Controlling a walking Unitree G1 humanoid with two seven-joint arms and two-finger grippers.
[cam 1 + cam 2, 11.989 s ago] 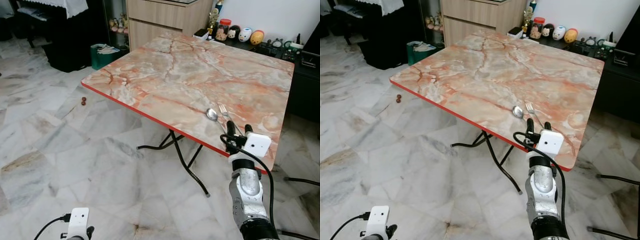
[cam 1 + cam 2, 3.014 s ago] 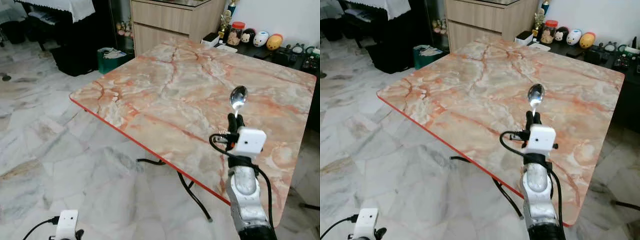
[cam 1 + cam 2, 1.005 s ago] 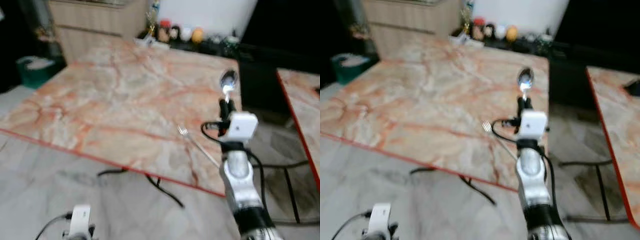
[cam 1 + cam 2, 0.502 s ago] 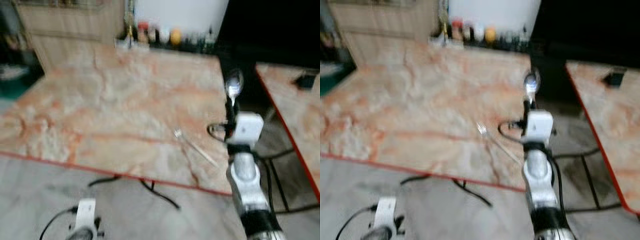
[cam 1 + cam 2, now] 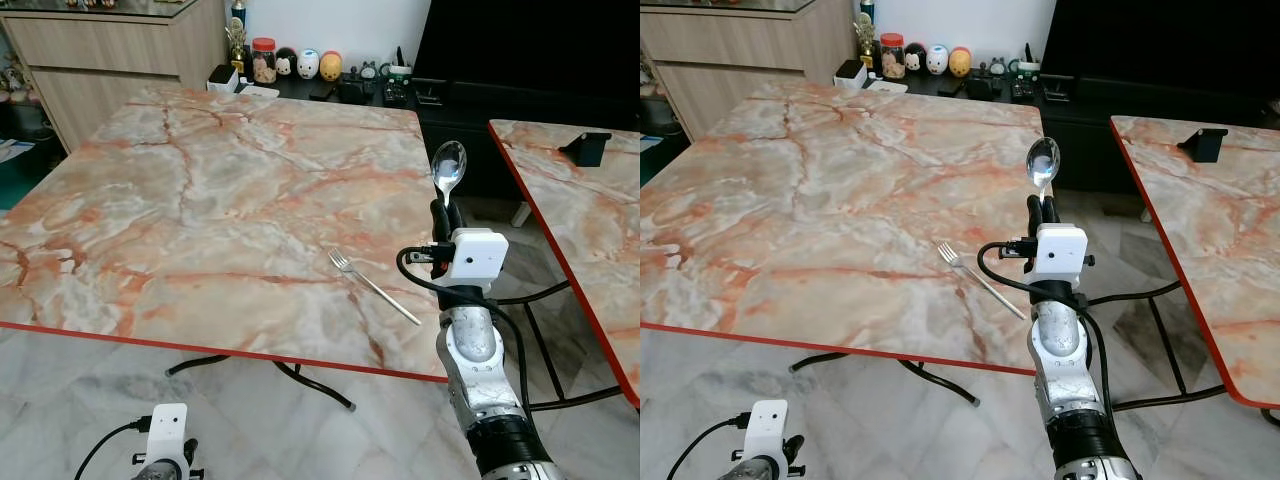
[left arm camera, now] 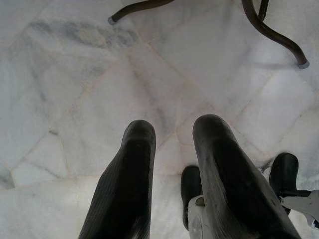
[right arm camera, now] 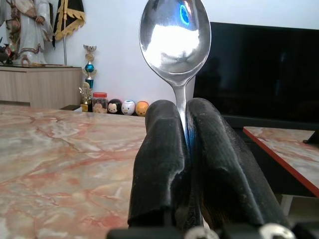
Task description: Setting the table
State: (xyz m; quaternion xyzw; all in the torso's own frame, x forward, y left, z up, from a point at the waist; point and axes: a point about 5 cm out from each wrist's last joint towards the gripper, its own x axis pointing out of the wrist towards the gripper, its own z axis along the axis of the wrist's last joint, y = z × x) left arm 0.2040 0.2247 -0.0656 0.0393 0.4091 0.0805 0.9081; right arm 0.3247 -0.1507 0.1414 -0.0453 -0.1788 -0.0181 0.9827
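the left hand (image 6: 172, 149) is hanging low at the robot's left side, over the pale marble floor (image 6: 75, 74), its two black fingers (image 6: 127, 189) standing a little apart with nothing between them; dark curved feet of the folding frame (image 6: 271, 35) are showing on the floor beyond it. the large marbled surface (image 5: 200, 190) with its red edge is filling the middle of the eye views, and a fork (image 5: 372, 286) is lying flat on it near the right end of the near edge, tines pointing away from the robot and to the left, handle running toward the near right corner. along the far side, a wooden cabinet (image 5: 110, 60) is standing at the left, and a low dark shelf is carrying a jar with a red lid (image 5: 264, 60) and a row of small round figurines (image 5: 307, 64). just right of the fork, the right hand (image 5: 445, 212) is reaching up beside the surface's right edge, its fingers (image 7: 164, 159) pressing tight on the handle of a spoon (image 5: 448, 170), which is standing upright with its bowl at the top, well above the surface and touching nothing else. a dark television (image 5: 1160, 50) is sitting behind it, and a second marbled surface (image 5: 575, 210) is lying further right, carrying a small black object (image 5: 587, 147) near its far end.
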